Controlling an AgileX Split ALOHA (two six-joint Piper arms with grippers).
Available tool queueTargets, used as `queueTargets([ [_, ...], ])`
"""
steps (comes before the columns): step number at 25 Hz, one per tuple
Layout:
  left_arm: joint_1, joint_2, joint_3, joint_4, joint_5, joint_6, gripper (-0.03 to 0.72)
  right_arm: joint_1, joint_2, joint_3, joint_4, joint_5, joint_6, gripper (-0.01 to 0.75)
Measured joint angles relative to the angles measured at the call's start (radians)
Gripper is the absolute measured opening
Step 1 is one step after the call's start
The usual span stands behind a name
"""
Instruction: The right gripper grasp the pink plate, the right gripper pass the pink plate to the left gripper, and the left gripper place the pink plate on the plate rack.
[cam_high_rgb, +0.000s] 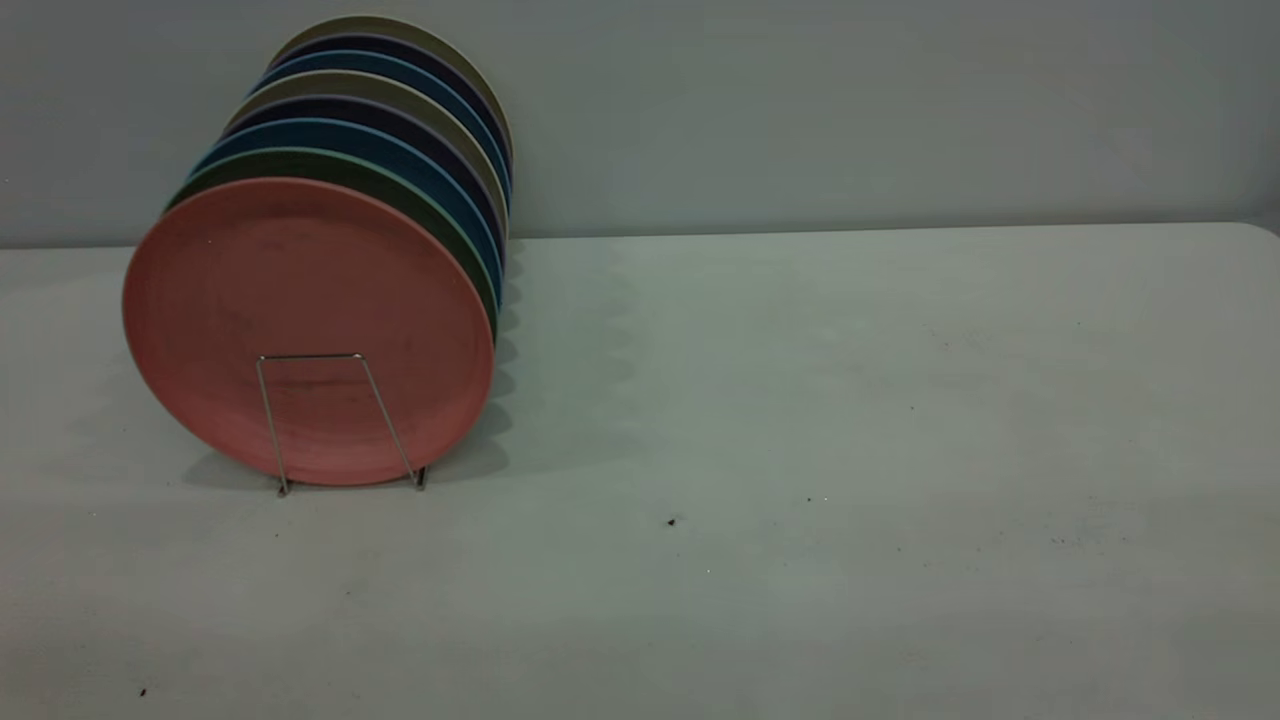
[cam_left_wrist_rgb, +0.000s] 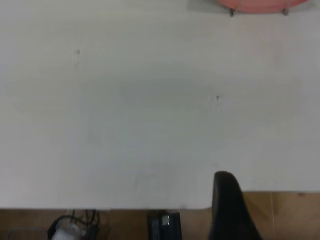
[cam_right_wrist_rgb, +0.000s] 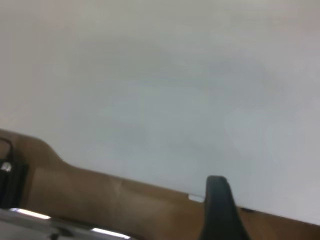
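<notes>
The pink plate (cam_high_rgb: 300, 300) stands upright at the front of the plate rack (cam_high_rgb: 310, 356), at the table's far left. It leans back against a green plate (cam_high_rgb: 400, 190). One wire loop of the rack crosses its lower face. In the left wrist view the plate's lower edge (cam_left_wrist_rgb: 262, 5) and the rack's feet (cam_left_wrist_rgb: 231, 12) show far off. Neither gripper shows in the exterior view. Only a black tip of my left gripper (cam_left_wrist_rgb: 227, 210) shows, over the table's near edge. Only a black tip of my right gripper (cam_right_wrist_rgb: 220, 210) shows, over the table edge.
Several more plates, blue (cam_high_rgb: 420, 165), dark purple and beige, stand in a row behind the green one. The grey table (cam_high_rgb: 800, 450) runs back behind the rack to a grey wall. Brown floor (cam_left_wrist_rgb: 290, 215) and black gear (cam_left_wrist_rgb: 165, 225) lie beyond the table edge.
</notes>
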Motion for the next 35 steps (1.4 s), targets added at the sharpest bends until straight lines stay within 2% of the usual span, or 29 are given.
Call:
queueTargets([
  [7, -0.027, -0.018, 0.001, 0.013, 0.093, -0.011, 0.46, 0.02, -0.094, 0.008, -0.12, -0.005, 0.118, 0.507],
  [12, -0.028, -0.088, 0.021, 0.013, 0.077, -0.008, 0.458, 0.073, -0.126, 0.008, -0.121, -0.006, 0.124, 0.507],
  [16, -0.032, -0.135, 0.026, 0.013, 0.072, -0.007, 0.446, 0.076, -0.16, 0.008, -0.122, -0.005, 0.124, 0.507],
  [22, -0.097, -0.16, 0.026, 0.013, 0.072, 0.005, 0.425, 0.092, -0.196, 0.008, -0.123, -0.005, 0.124, 0.507],
  [35, -0.103, -0.169, 0.026, 0.013, 0.072, 0.008, 0.404, 0.096, -0.257, 0.008, -0.123, -0.005, 0.124, 0.507],
])
